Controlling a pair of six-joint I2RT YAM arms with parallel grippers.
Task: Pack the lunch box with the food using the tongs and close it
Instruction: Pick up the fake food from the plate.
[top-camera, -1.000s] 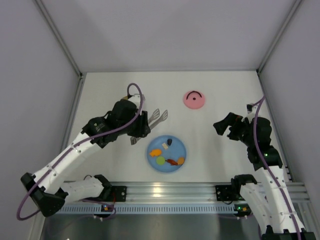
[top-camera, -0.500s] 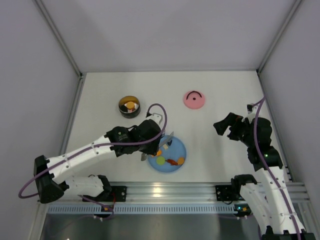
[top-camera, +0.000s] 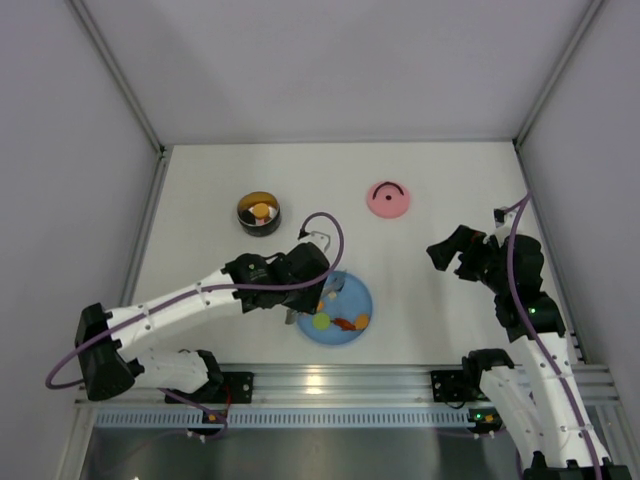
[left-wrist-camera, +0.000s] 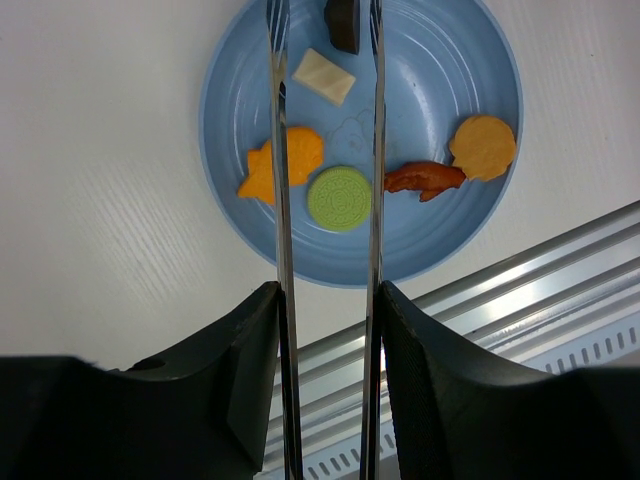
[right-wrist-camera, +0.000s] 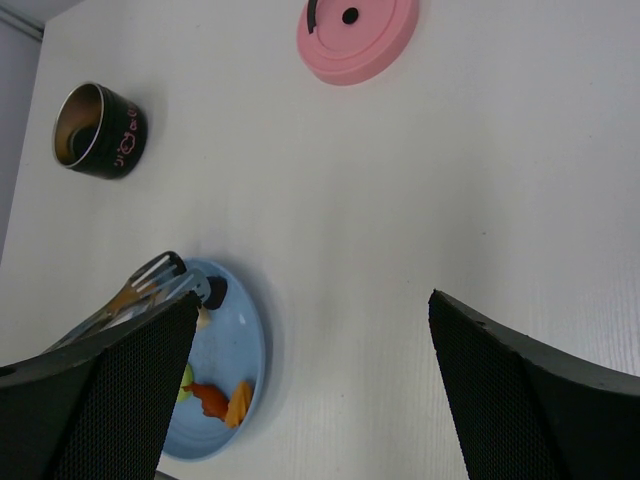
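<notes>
six pieces of food (left-wrist-camera: 339, 198) are lying on the blue plate (left-wrist-camera: 470, 60): a dark piece (left-wrist-camera: 343, 22), a cream square (left-wrist-camera: 324, 76), an orange shape (left-wrist-camera: 300, 160), a green disc (left-wrist-camera: 339, 198), a red-brown strip (left-wrist-camera: 423, 179) and an orange round (left-wrist-camera: 483, 147). the left end effector (left-wrist-camera: 325, 300) is clamping the tongs (left-wrist-camera: 283, 250) from outside, its two fingers partly closed and pressing on the two slim arms, which are running apart and parallel. the tongs are reaching over the plate; the green disc is showing between the arms and the orange shape is lying under one of them; whether the tips are touching any piece cannot be told. the lunch box (top-camera: 259, 213) is standing uncovered on the tabletop (top-camera: 440, 170), beyond the plate and to its left in the top view, with a yellow-orange piece inside. its pink lid (top-camera: 388, 199) is lying flat, well apart to the right. the right end effector (right-wrist-camera: 312, 298) is hanging over the tabletop right of the plate, fingers spread wide and holding nothing.
</notes>
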